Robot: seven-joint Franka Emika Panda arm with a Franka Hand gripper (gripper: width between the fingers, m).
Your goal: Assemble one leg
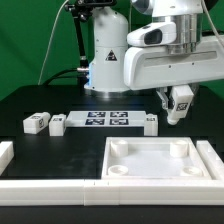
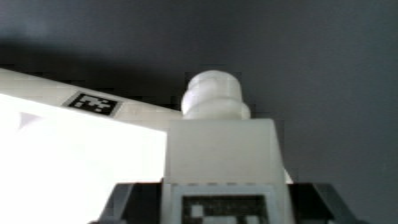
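My gripper (image 1: pixel 180 101) is shut on one leg (image 1: pixel 181 100), a chunky white block with a tag. It holds the leg tilted in the air, over the table just beyond the far right corner of the large white square panel (image 1: pixel 160 160). In the wrist view the leg (image 2: pixel 221 140) fills the middle between the dark fingers (image 2: pixel 146 200), its round peg pointing away and its tag near my gripper (image 2: pixel 222 203). The panel's edge with a tag (image 2: pixel 71 140) lies beside it. Three more legs lie on the table: two (image 1: pixel 37 123) (image 1: pixel 58 124) at the exterior view's left and one (image 1: pixel 150 122) by the marker board's end.
The marker board (image 1: pixel 105 119) lies flat in the middle of the black table. A white raised rail (image 1: pixel 50 190) runs along the near edge, with a short piece (image 1: pixel 5 153) at the exterior view's left. The arm's base (image 1: pixel 105 60) stands behind the marker board.
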